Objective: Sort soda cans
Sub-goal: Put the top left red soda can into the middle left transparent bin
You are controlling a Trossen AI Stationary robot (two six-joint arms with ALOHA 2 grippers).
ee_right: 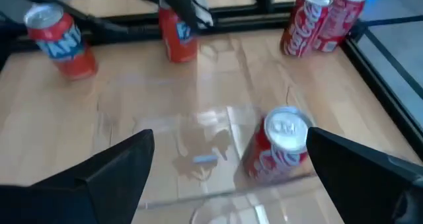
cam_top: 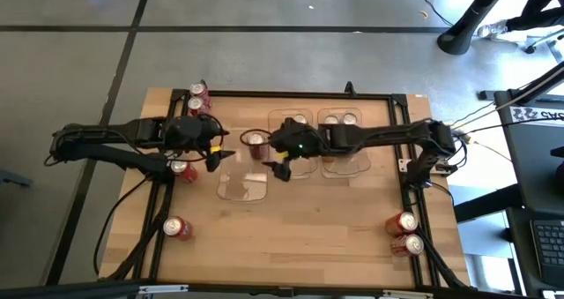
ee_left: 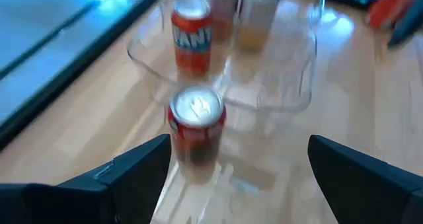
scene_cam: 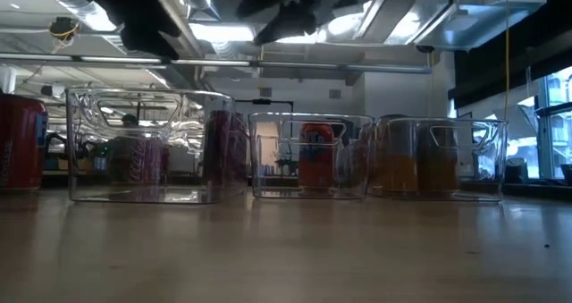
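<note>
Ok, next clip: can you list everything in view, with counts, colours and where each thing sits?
loose soda cans: six, red with silver tops; two at the far-left corner, two at the near-right corner, two on the left side
soda cans in trays: at least four tops showing, others may be hidden under the right arm; red in the left tray, orange-red in the middle one, gold in the right one
trays: three, clear plastic, mid-table; the left one holding one red can
table: one, light wood
left gripper: open, facing the middle can
right gripper: open, above the trays
</note>
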